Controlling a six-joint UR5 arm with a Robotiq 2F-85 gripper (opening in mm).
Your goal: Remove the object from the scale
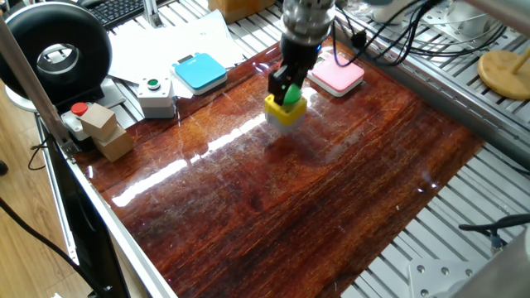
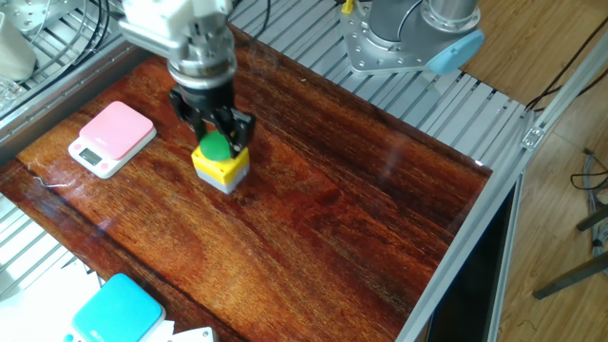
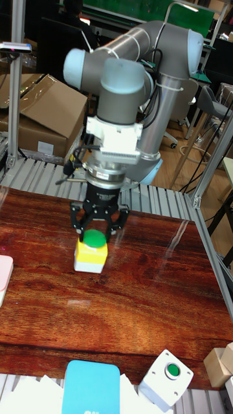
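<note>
The object (image 1: 286, 109) is a yellow box with a green dome button, also seen in the other fixed view (image 2: 221, 167) and the tall view (image 3: 90, 255). My gripper (image 1: 287, 89) (image 2: 219, 143) (image 3: 97, 235) is shut on it from above, fingers clasping the green dome. It hangs over the bare wood, close to the surface; I cannot tell whether its base touches. The scale (image 1: 337, 75) (image 2: 112, 136), a pink pad on a white base, lies off to one side with nothing on it. Only the scale's edge (image 3: 3, 277) shows in the tall view.
A light-blue pad (image 1: 199, 72) (image 2: 116, 313) (image 3: 90, 388) and a pale grey box with a small green button (image 1: 156, 96) (image 3: 167, 378) sit at the table's edge. A red-button box (image 1: 77, 116) and cardboard blocks (image 1: 110, 134) stand at one corner. The arm's base (image 2: 408, 38) rises beyond the far side.
</note>
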